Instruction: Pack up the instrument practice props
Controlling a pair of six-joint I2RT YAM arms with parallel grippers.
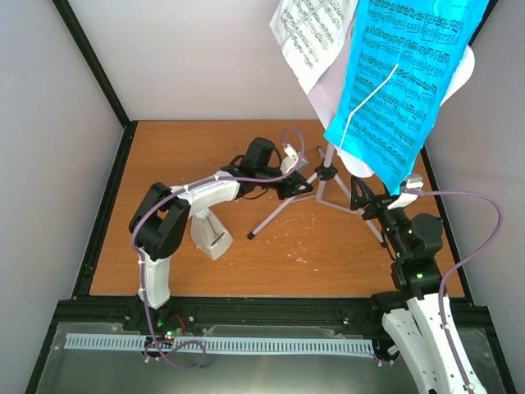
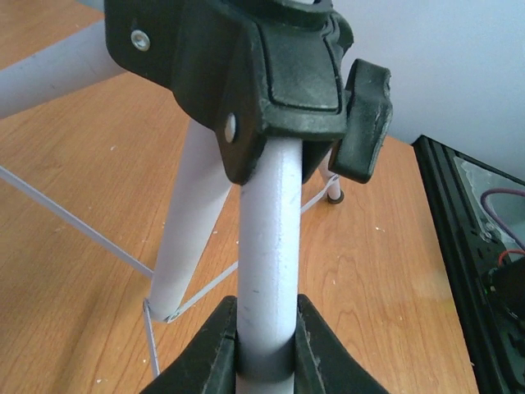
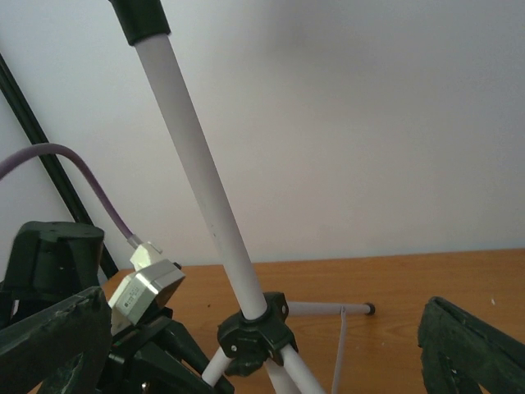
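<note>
**Overhead view.** I judge we are at the start of the stand step, getting a hold on the white music stand on thin tripod legs [image 1: 283, 209] before anything folds. Its black plastic tripod hub [image 1: 326, 174] is my reference point. The left gripper [image 1: 299, 185] sits just left of the hub, with its arm stretched forward over the orange wooden table [image 1: 246, 263] and the forearm nearly level. The right gripper [image 1: 362, 197] is just right of the hub, its arm rising from the base and the wrist bent in toward the stand. High above the hub, the bright blue sheet-music page [image 1: 402, 82] and a white printed page [image 1: 308, 37] are up on the stand. The small white pyramid-shaped metronome [image 1: 209, 234] stands well left of the hub, with neither gripper on it. By my reckoning nothing is packed yet.

**Left wrist view.** The black fingers [image 2: 209, 357] press on both sides of a white tube [image 2: 269, 230] just below the hub [image 2: 279, 66]. This pincer is clamped on the stand, on what I take to be a leg. The black locking knob [image 2: 365, 123] juts from the hub's right side.

**Right wrist view.** My right jaws stand wide apart and hold nothing. The hub [image 3: 254, 332] and the white upright pole [image 3: 201, 180] rising from it lie between the fingers [image 3: 472, 349].

The next move, as I see it, needs the right pincer to close on the pole above the hub or work the knob, while the left steadies the leg. It should go gently, because the loose pages up top could slide off or tip the stand.
</note>
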